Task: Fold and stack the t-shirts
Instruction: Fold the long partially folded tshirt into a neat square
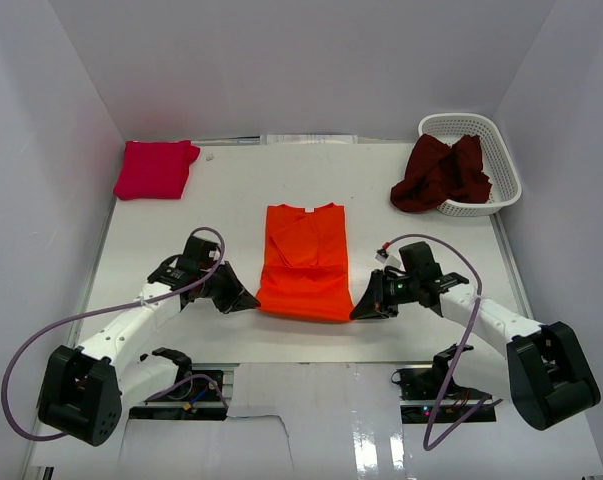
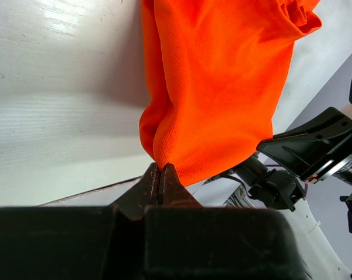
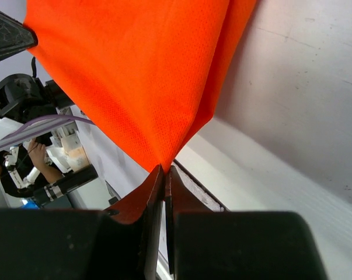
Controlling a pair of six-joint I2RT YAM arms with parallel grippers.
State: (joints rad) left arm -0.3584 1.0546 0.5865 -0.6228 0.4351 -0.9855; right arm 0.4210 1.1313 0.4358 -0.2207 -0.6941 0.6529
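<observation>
White table (image 1: 181, 220) bears the orange tee (image 1: 303, 265) at its centre, hem end lifted and narrowed, collar at the far end. The pink tee (image 1: 156, 170) sits folded at the far left corner, well apart. The maroon tee (image 1: 441, 175) lies crumpled, half in the basket (image 1: 461, 118) at far right. The left gripper (image 1: 251, 300) is closed tight on the near left hem corner, and the right gripper (image 1: 361, 310) is likewise pinched on the near right corner. Judged step: folding hem to collar. Recommended: raise both corners together and level, hold the hem taut between the arms, carry it straight to the collar edge, lay it square, and release both at once. No brand, label or writing is legible in any view.
</observation>
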